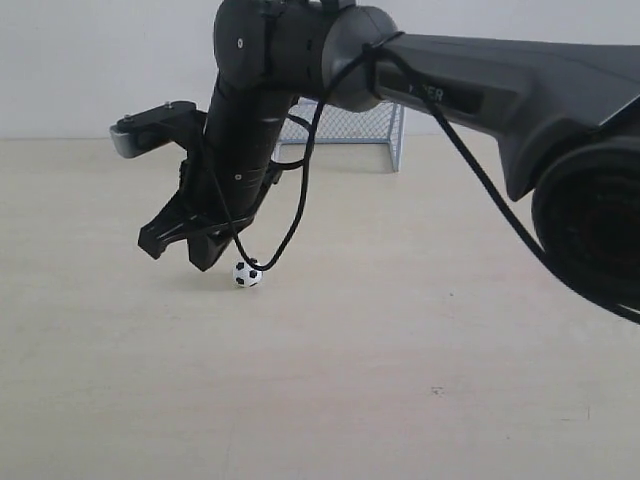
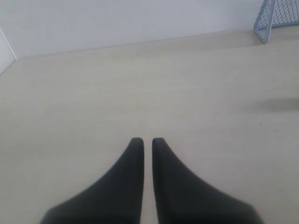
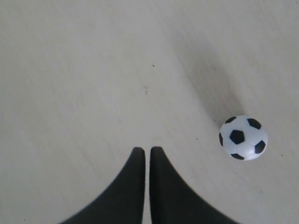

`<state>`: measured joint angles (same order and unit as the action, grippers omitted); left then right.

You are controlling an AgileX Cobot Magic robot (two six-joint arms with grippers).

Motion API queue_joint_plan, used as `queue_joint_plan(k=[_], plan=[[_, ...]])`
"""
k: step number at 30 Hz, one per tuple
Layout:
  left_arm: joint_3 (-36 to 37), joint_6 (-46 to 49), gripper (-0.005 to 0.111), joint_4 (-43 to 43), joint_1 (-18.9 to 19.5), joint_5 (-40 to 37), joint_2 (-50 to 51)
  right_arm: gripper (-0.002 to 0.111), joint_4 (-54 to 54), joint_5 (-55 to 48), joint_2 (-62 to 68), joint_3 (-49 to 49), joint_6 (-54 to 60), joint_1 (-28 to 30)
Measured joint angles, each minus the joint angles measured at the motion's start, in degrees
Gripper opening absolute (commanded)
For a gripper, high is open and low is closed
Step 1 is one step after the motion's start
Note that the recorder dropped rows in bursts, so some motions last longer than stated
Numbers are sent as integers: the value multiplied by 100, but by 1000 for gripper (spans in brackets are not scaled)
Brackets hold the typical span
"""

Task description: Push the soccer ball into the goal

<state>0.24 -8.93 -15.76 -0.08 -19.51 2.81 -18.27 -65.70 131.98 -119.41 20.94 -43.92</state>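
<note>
Right arm (image 1: 480,90) partly hides goal (image 1: 350,125) beyond soccer ball (image 1: 246,274).

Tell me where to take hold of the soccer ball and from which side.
Across its widest middle, coming straight down from above: the soccer ball is round, rests free on the table, and would likely roll away from a sideways approach. The right tool sits shut beside it, so open first.

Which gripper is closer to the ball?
Right. The right gripper sits beside the ball; the left gripper has no ball in view, only the goal far off.
</note>
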Motion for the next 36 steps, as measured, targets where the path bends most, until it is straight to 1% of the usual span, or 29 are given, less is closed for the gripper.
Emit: queue_joint_plan(k=[16, 26, 36], plan=[[0, 0, 6, 0, 0, 0, 0, 0, 104, -11, 431, -23, 105, 0], [0, 0, 6, 0, 0, 0, 0, 0, 104, 420, 484, -23, 105, 0], [0, 0, 6, 0, 0, 0, 0, 0, 344, 540, 484, -23, 27, 0]])
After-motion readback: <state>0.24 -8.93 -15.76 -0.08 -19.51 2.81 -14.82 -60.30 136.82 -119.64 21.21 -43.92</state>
